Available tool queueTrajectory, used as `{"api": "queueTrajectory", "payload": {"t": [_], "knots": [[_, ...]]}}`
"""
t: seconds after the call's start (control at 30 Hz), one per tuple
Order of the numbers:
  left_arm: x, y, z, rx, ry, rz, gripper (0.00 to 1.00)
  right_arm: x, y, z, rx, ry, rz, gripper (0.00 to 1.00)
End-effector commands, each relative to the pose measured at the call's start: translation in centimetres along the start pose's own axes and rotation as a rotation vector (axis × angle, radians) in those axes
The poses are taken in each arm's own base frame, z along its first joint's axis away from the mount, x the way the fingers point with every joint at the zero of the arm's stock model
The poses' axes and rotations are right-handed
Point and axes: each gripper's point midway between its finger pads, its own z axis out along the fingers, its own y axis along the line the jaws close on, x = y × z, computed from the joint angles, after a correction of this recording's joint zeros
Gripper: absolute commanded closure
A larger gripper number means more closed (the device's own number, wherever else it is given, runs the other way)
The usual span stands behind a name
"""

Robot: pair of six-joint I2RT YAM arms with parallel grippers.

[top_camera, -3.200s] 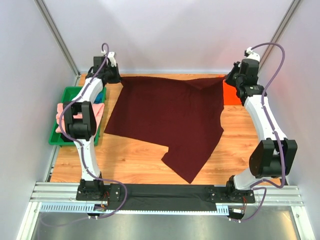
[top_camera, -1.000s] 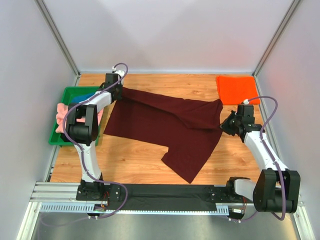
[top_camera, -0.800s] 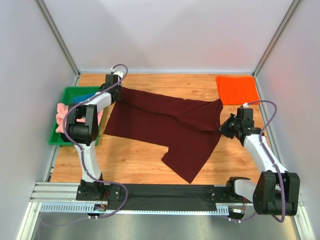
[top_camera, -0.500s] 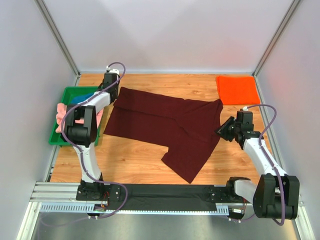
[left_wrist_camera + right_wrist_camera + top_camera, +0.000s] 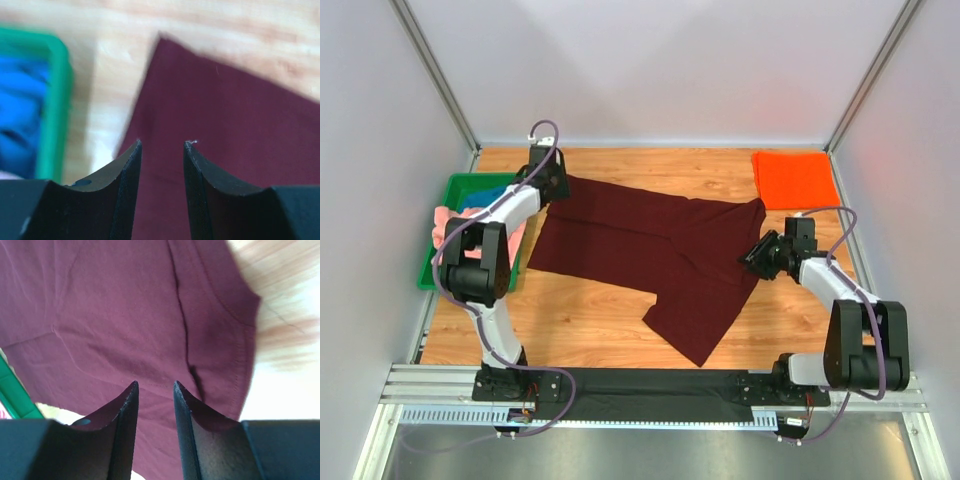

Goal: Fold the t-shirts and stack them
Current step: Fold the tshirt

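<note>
The dark maroon t-shirt [image 5: 650, 250] lies on the wooden table, its far edge folded over toward the middle. My left gripper [image 5: 554, 184] hovers over the shirt's far left corner, open and holding nothing; the left wrist view shows the gripper [image 5: 161, 143] above the maroon cloth [image 5: 230, 115]. My right gripper [image 5: 753, 257] sits at the shirt's right edge, open and empty; the right wrist view shows the gripper [image 5: 154, 383] over the hemmed sleeve [image 5: 235, 325]. A folded orange t-shirt [image 5: 793, 180] lies at the far right. The pink t-shirt [image 5: 442, 225] and blue t-shirt [image 5: 485, 195] are in the tray.
A green plastic tray [image 5: 432, 283] stands at the left edge of the table, its rim [image 5: 55, 100] close to my left gripper. White walls enclose the table on three sides. The arm bases and a black rail run along the near edge.
Both grippers have opened and let go of the maroon shirt's folded edge, which now lies flat. The right gripper has swung low beside the shirt's right edge; the left one has backed off slightly.
</note>
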Motion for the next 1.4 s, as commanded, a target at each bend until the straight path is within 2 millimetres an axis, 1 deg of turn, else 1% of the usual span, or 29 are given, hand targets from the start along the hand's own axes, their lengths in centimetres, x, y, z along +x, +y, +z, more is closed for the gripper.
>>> {"api": "queueTrajectory", "payload": {"t": [0.0,0.03,0.07,0.1,0.13,0.17,0.2,0.23,0.3,0.37,0.4,0.47,0.57,0.6,0.67,0.7,0.8,0.83,0.9,0.97,1.03,1.1,1.13,1.2,1.23,1.27,1.3,1.33,1.37], "knots": [[2.9,-1.6,-3.0,-0.004,0.088,-0.121,0.54,0.0,2.0,0.8,-0.117,0.016,-0.003,0.64],[3.9,-2.5,-3.6,-0.007,0.105,-0.12,0.54,0.1,1.6,1.0,-0.098,0.017,-0.002,0.64],[4.4,-2.5,-4.5,-0.03,0.116,-0.139,0.54,0.6,0.7,1.3,-0.06,0.039,0.007,0.64],[6.0,-2.2,-4.8,-0.064,0.138,-0.13,0.54,0.6,0.2,1.4,-0.037,0.039,0.007,0.64],[6.6,-3.2,-5.5,-0.048,0.143,-0.116,0.54,0.9,-0.2,1.4,-0.012,0.054,0.002,0.64],[7.5,-3.5,-5.7,-0.047,0.161,-0.115,0.54,0.9,-0.5,1.4,0.002,0.058,0.002,0.64],[9.0,-3.6,-5.9,-0.049,0.19,-0.109,0.54,0.8,-0.9,1.4,0.026,0.05,0.001,0.64],[9.8,-3.8,-6.3,-0.05,0.212,-0.105,0.54,1.0,-1.3,1.2,0.048,0.056,0.004,0.64],[11.8,-3.3,-6.6,-0.076,0.256,-0.145,0.55,0.8,-1.9,1.1,0.084,0.038,0.007,0.64],[12.7,-3.1,-7.0,-0.084,0.272,-0.175,0.56,0.8,-2.5,0.9,0.119,0.035,0.017,0.64],[13.5,-2.8,-7.1,-0.093,0.287,-0.179,0.57,0.5,-2.8,1.0,0.139,0.021,0.018,0.64],[14.1,-2.3,-7.5,-0.125,0.298,-0.213,0.57,0.4,-3.8,1.3,0.191,0.023,0.015,0.64],[16.0,-2.0,-8.2,-0.151,0.348,-0.26,0.59,-0.1,-4.9,1.6,0.24,-0.007,0.001,0.64],[17.3,-1.6,-8.5,-0.162,0.375,-0.263,0.59,-0.2,-5.4,1.6,0.257,-0.02,-0.002,0.64],[18.0,-1.5,-8.7,-0.157,0.371,-0.296,0.59,-0.3,-5.8,1.6,0.269,-0.035,-0.012,0.64],[19.4,-1.0,-9.0,-0.172,0.394,-0.3,0.59,-0.5,-6.2,1.5,0.292,-0.046,-0.021,0.64],[20.6,-0.2,-9.8,-0.21,0.406,-0.323,0.59,-0.4,-7.3,1.4,0.338,-0.05,-0.027,0.64],[20.9,-0.1,-10.5,-0.224,0.414,-0.317,0.59,-0.2,-7.4,1.4,0.343,-0.043,-0.032,0.64],[21.4,-0.1,-11.0,-0.231,0.42,-0.321,0.59,-0.6,-8.2,1.1,0.385,-0.072,-0.041,0.64],[21.8,-0.4,-12.0,-0.218,0.427,-0.318,0.59,-0.5,-8.6,0.8,0.401,-0.07,-0.05,0.65],[21.7,-1.0,-13.0,-0.2,0.417,-0.321,0.6,-0.5,-8.7,0.2,0.408,-0.078,-0.058,0.64],[21.7,-1.9,-14.0,-0.172,0.414,-0.315,0.6,-0.8,-8.3,-0.5,0.394,-0.101,-0.063,0.64],[21.3,-2.1,-14.8,-0.16,0.401,-0.315,0.6,-0.9,-8.1,-0.8,0.389,-0.104,-0.077,0.64],[20.3,-2.7,-15.5,-0.135,0.373,-0.312,0.59,-1.3,-7.2,-1.4,0.362,-0.117,-0.096,0.63],[19.1,-2.9,-16.0,-0.109,0.343,-0.307,0.59,-2.3,-5.8,-2.2,0.318,-0.146,-0.129,0.62],[17.3,-3.3,-16.1,-0.09,0.3,-0.295,0.57,-2.7,-4.9,-2.5,0.286,-0.157,-0.146,0.61],[16.0,-3.5,-16.1,-0.076,0.266,-0.271,0.56,-2.7,-3.3,-2.7,0.216,-0.142,-0.172,0.59],[14.7,-3.5,-15.9,-0.062,0.236,-0.195,0.55,-3.9,-1.3,-2.9,0.142,-0.172,-0.205,0.58],[12.0,-3.9,-15.8,-0.051,0.182,-0.177,0.53,-4.9,0.7,-3.2,0.072,-0.189,-0.267,0.57]]}}
